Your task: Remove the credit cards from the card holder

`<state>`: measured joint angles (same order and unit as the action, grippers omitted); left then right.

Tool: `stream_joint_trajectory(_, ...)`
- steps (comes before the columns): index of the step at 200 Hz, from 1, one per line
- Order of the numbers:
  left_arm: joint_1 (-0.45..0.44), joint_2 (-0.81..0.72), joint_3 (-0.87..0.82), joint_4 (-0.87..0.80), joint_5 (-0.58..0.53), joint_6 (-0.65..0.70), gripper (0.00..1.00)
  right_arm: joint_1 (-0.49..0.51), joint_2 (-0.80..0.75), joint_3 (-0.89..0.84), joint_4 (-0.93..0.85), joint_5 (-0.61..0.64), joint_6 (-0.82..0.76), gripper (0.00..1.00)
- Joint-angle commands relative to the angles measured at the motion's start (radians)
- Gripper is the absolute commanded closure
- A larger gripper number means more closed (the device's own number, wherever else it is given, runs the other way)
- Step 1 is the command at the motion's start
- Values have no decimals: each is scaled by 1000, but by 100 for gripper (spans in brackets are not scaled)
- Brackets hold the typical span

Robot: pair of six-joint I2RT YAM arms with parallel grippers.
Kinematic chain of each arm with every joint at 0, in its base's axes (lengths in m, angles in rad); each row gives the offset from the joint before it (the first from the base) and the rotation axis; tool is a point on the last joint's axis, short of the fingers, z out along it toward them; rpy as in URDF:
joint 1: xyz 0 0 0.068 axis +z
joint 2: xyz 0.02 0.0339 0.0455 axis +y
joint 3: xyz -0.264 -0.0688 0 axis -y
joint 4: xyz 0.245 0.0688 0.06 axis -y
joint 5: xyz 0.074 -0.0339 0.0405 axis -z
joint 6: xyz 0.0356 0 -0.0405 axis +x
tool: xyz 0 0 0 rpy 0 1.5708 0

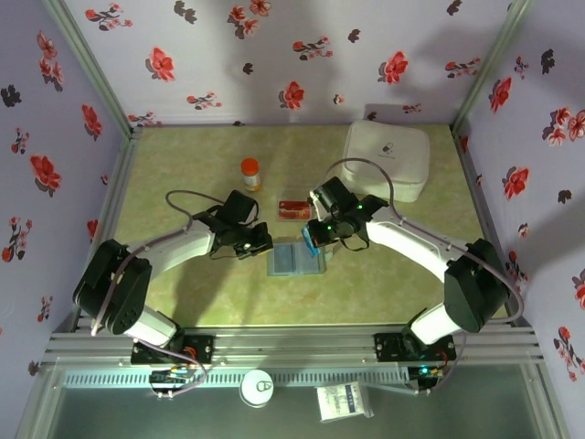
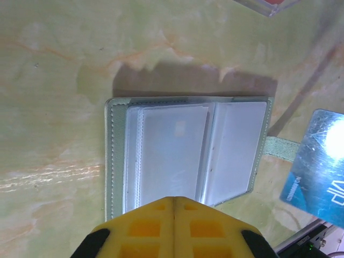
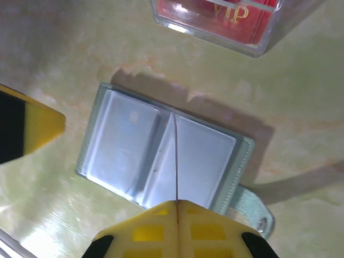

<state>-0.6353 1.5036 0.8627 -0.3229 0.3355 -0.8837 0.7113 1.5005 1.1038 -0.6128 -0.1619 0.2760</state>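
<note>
Your right gripper (image 3: 176,204) pinches a blue card (image 2: 314,161) edge-on above the open card holder (image 1: 295,259), lying crosswise toward the table's (image 1: 183,165) near edge; your left gripper (image 2: 173,201), closed and empty, sits at its left edge.

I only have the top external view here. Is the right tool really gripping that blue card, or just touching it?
Observer: Gripping. In the right wrist view the right tool is shut on the blue card, seen edge-on over the open card holder.
Operator: Is it out of the sleeves?
Observer: Yes. The left wrist view shows it off the holder's strap side, outside the clear sleeves.
Operator: Anything left inside?
Observer: The left wrist view shows what looks like a pale card with a small square mark in one sleeve.
</note>
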Motion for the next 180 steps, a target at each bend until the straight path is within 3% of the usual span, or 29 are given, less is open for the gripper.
stream_joint_trajectory(1,-3,-36,12,-45,-35,-1,100,-6,-26,47,-107,74,-283,98)
stream_joint_trajectory(46,0,-62,7,-72,-57,3,99,-10,7,137,-193,76,-697,100)
stream_joint_trajectory(84,8,-88,-5,-92,-69,14,97,-14,78,236,-249,78,-920,100)
stream_joint_trajectory(180,67,-227,-122,-124,-106,5,95,-118,464,718,-458,-71,-1126,100)
